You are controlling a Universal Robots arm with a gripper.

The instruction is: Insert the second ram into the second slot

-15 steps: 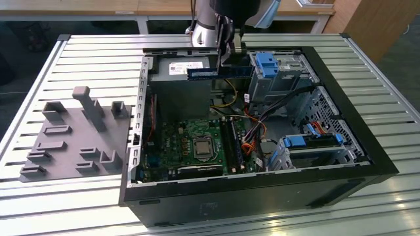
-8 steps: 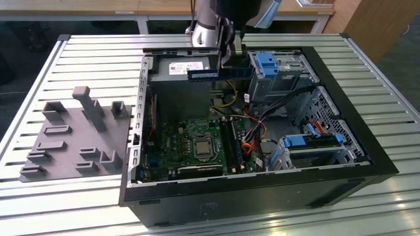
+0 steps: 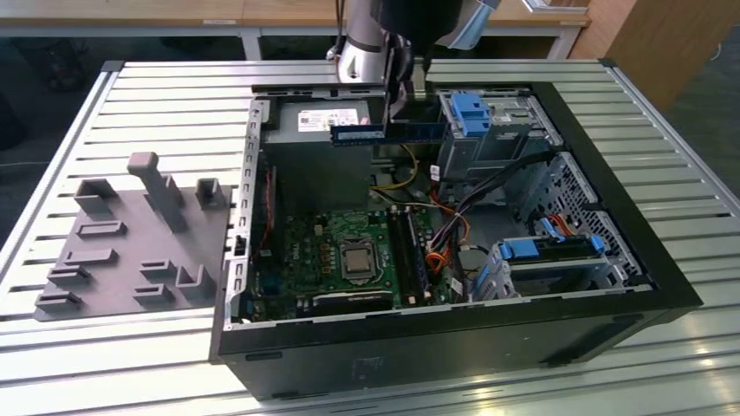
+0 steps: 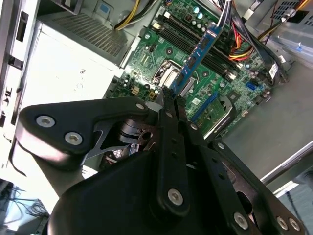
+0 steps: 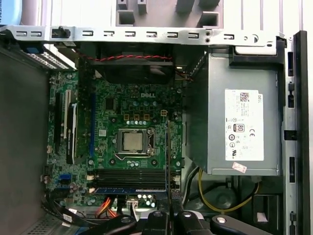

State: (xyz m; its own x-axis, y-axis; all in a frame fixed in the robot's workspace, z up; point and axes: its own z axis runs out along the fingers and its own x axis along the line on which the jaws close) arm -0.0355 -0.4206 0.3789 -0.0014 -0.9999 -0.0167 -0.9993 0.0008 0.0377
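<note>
- We note gripper (image 3: 405, 108) closed on ram (image 3: 360, 133), fingers (image 4: 170, 132) pinching one long edge.
- Ram hangs level above open case (image 3: 439, 322), well clear of motherboard (image 3: 307, 251).

The gripper (image 4: 168, 98) is matte black: flat linkage plates (image 4: 83, 120), rounded at the ends, pinned with silver round-headed screws (image 4: 175, 197), and two slim black fingers (image 4: 168, 139) running forward from its broad body. Behind it the arm (image 3: 360, 54) is a silver-grey tube

A long thin blue circuit-board stick (image 3: 359, 133) with dark chips is showing in the black metal gripper (image 4: 170, 100), and a flat green motherboard (image 5: 132, 112) is lying below it.
</note>
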